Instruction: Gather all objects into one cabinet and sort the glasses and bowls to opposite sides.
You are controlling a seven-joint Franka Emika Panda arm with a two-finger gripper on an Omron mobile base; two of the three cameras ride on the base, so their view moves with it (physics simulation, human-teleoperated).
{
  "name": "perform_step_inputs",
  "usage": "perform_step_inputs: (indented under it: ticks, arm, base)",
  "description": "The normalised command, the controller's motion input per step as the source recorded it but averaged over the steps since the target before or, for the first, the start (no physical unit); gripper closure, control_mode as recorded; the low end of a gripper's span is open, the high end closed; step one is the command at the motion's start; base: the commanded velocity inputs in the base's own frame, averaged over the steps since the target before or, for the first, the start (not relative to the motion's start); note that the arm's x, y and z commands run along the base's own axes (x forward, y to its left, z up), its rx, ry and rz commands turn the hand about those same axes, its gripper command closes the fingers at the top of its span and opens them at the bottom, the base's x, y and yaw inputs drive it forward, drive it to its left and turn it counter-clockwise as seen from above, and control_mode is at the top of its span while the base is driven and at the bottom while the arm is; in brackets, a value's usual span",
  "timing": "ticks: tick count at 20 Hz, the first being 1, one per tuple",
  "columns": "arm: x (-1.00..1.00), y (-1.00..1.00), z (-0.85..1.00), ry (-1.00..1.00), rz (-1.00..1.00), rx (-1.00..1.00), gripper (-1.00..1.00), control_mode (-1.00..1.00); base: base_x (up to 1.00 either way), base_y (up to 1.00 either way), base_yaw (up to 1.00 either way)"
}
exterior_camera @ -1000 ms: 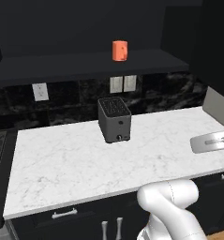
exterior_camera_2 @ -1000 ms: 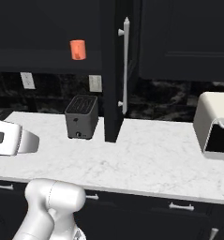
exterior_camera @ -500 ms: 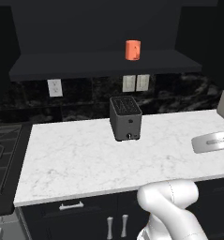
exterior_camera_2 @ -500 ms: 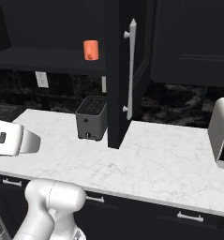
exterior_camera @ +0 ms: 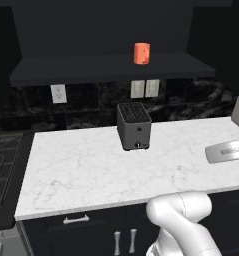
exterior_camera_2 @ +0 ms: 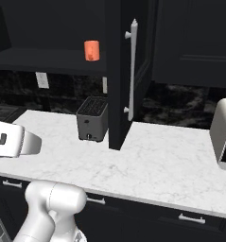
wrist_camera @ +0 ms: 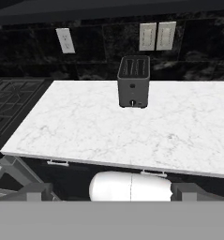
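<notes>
A salmon-orange cup stands upright on the shelf of the open black upper cabinet. The cabinet door hangs open toward me, showing its long silver bar handle. In the hand view my gripper is open, with dark fingertips far apart and nothing between them. It sits low in front of the counter's front edge, far below and in front of the cup. The bowls are out of view.
A black toaster stands at the back of the white marble counter. A stove adjoins the counter on the left. A pale appliance sits at the right. Drawers run under the counter edge.
The whole picture has slid to the right in both base views, so the camera has moved left; the stove has come into view. The cup and toaster stay put.
</notes>
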Motion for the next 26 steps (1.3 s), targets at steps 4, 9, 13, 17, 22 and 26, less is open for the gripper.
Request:
perform_step_inputs:
  ticks: [4, 9, 13, 17, 22, 26]
  arm:
    - [0.0, 0.0, 0.0, 0.0, 0.0, 0.0, -1.0, 1.0]
    - [0.0, 0.0, 0.0, 0.0, 0.0, 0.0, -1.0, 1.0]
    - [0.0, 0.0, 0.0, 0.0, 0.0, 0.0, -1.0, 1.0]
    - [0.0, 0.0, 0.0, 0.0, 0.0, 0.0, -1.0, 1.0]
    - [0.0, 0.0, 0.0, 0.0, 0.0, 0.0, -1.0, 1.0]
    - [0.0, 0.0, 0.0, 0.0, 0.0, 0.0, -1.0, 1.0]
  base:
    - [0.0, 0.0, 0.0]
    - [-0.01, 0.0, 0.0]
    - [-0.11, 0.03, 0.0]
    - [-0.28, 0.1, 0.0]
    - [-0.16, 0.03, 0.0]
    - [-0.19, 0.24, -0.08]
